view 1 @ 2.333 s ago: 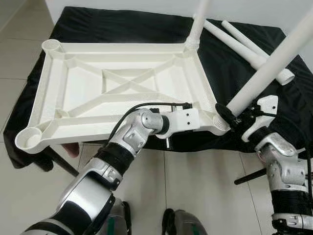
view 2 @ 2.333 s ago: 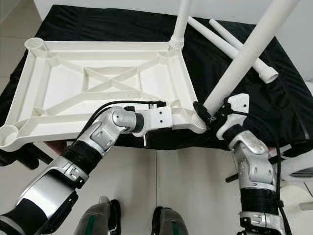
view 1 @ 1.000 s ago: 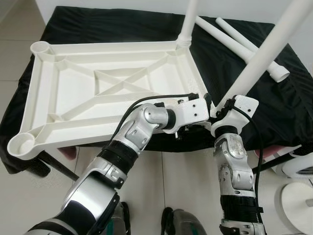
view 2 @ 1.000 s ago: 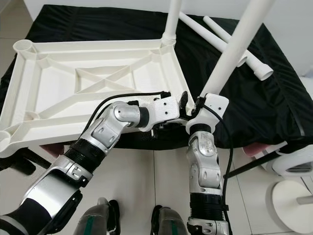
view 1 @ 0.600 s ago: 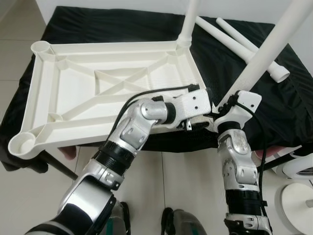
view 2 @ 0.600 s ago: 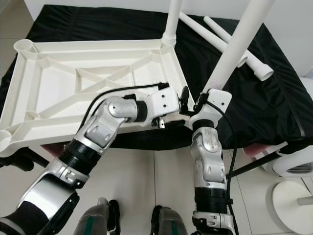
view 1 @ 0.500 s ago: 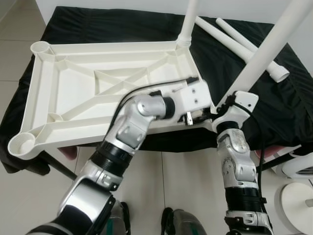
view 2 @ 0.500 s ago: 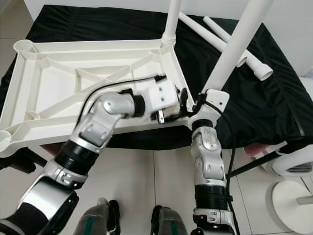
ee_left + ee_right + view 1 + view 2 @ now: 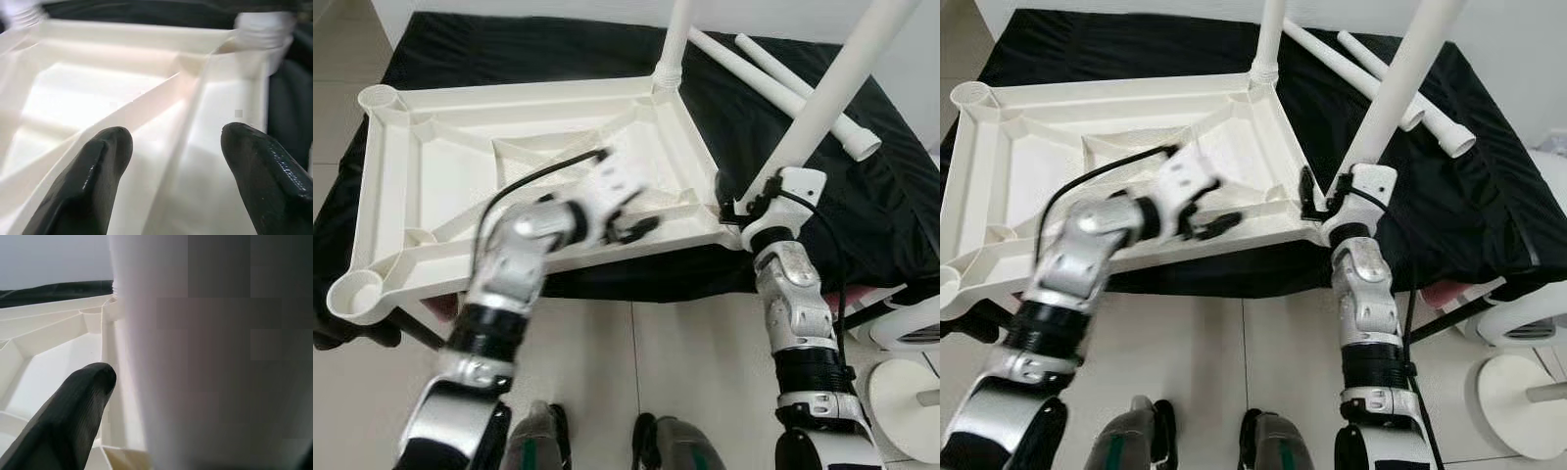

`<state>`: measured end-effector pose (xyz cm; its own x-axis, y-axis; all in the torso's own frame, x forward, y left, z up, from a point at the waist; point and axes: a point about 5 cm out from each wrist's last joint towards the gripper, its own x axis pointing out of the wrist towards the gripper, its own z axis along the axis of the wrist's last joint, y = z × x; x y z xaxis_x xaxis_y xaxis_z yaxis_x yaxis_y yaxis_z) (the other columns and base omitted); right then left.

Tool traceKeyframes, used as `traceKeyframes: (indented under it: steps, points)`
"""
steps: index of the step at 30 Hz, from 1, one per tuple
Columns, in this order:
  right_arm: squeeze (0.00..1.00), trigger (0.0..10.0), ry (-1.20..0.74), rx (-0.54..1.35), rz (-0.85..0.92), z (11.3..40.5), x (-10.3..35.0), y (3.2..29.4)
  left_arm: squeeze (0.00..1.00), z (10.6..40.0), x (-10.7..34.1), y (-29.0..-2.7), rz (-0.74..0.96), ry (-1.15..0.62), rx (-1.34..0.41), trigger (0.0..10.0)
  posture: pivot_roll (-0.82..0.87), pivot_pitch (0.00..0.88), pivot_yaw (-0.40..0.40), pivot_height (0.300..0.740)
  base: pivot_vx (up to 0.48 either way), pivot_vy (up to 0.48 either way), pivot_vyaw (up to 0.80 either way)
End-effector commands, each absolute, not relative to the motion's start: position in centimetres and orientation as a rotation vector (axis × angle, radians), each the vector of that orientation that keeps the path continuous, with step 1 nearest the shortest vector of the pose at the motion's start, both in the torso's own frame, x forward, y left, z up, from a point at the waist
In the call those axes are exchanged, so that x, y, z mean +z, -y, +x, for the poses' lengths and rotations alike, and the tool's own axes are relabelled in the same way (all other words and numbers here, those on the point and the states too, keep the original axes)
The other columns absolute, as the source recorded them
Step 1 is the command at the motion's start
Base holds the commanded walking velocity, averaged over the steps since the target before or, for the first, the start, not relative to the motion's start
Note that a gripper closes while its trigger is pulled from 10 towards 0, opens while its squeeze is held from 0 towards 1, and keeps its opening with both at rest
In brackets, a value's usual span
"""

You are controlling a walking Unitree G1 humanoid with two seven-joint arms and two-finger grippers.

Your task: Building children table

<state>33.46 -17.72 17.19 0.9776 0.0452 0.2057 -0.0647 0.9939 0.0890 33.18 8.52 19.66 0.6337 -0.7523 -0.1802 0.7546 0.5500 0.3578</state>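
A black cloth (image 9: 822, 206) covers a work surface, and on it lies a large white plastic tabletop (image 9: 440, 196), upside down so that its ribbed underside with a crossed brace faces up. It takes up the left and middle of the cloth, with round sockets at its corners; the near left socket (image 9: 354, 292) and the far left socket (image 9: 378, 96) stand open, and the near left corner juts past the edge of the cloth. A white table leg (image 9: 674, 44) stands upright in the far right corner socket. A second white leg (image 9: 827, 98) rises at a slant from the near right corner. The right gripper (image 9: 736, 201) is at the foot of this leg, its fingers open around it just above the corner; in the right wrist view the leg sits right beside one black finger (image 9: 68, 416). Two more loose legs (image 9: 783, 83) lie flat on the cloth, side by side, beyond the slanted leg. The left gripper (image 9: 628, 217), blurred, hovers above the near right part of the tabletop, its two black fingers (image 9: 93, 181) spread apart and holding nothing, with the white ribs showing between them in the left wrist view. Pale floor tiles (image 9: 666, 372) lie below, and a white round stand (image 9: 909, 392) sits on the floor to the right.
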Motion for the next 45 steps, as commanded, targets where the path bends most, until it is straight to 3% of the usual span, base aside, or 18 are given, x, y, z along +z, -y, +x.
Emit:
traceKeyframes:
  steps: [1,3,6,8,10,15,22,27,33,45]
  points:
    - [0.0,10.0,0.207,0.074,0.099,33.6,17.2,17.4,0.0,33.9,20.6,-8.7,0.399,0.076,-0.649,10.0,0.07,0.136,-0.077,0.74,0.0,0.0,0.0]
    - [0.0,10.0,0.211,0.078,0.098,33.7,17.3,17.6,0.0,34.1,21.1,-9.2,0.349,0.091,-0.596,10.0,0.06,0.135,-0.076,0.74,0.0,0.0,0.0]
    - [0.0,10.0,0.233,0.062,0.099,34.7,17.8,18.8,0.0,34.7,23.3,-11.8,0.168,0.163,-0.311,10.0,0.06,0.127,-0.073,0.74,0.0,0.0,0.0]
    - [0.0,10.0,0.233,0.062,0.099,34.7,17.8,18.8,0.0,34.7,23.3,-11.8,0.168,0.163,-0.311,10.0,0.06,0.127,-0.073,0.74,0.0,0.0,0.0]
    - [0.0,10.0,0.258,0.07,0.108,35.7,18.6,19.8,0.0,34.5,24.4,-13.2,0.069,0.202,-0.138,10.0,0.07,0.123,-0.081,0.74,0.0,0.0,0.0]
    - [0.0,10.0,0.279,0.109,0.12,36.4,19.3,20.2,0.0,33.9,24.7,-13.1,0.044,0.225,-0.097,10.0,0.07,0.123,-0.085,0.74,0.0,0.0,0.0]
    - [0.0,10.0,0.288,0.27,0.032,37.5,20.4,20.8,0.0,32.6,24.5,-11.5,0.043,0.261,-0.171,10.0,0.09,0.13,-0.115,0.74,0.0,0.0,0.0]
    - [0.0,10.0,0.274,0.222,-0.084,38.0,20.5,21.9,0.0,32.6,23.3,-10.5,0.046,0.245,-0.232,10.0,0.09,0.136,-0.127,0.74,0.0,0.0,0.0]
    - [0.0,10.0,0.334,0.202,-0.052,37.9,21.4,22.0,0.0,32.6,22.7,-10.1,0.013,0.227,-0.232,10.0,0.08,0.134,-0.138,0.74,0.0,0.0,0.0]
    - [0.0,10.0,0.382,0.169,0.067,36.0,19.3,20.3,0.0,32.9,22.5,-11.9,-0.087,0.21,-0.16,10.0,0.07,0.091,-0.111,0.74,0.0,0.0,0.0]
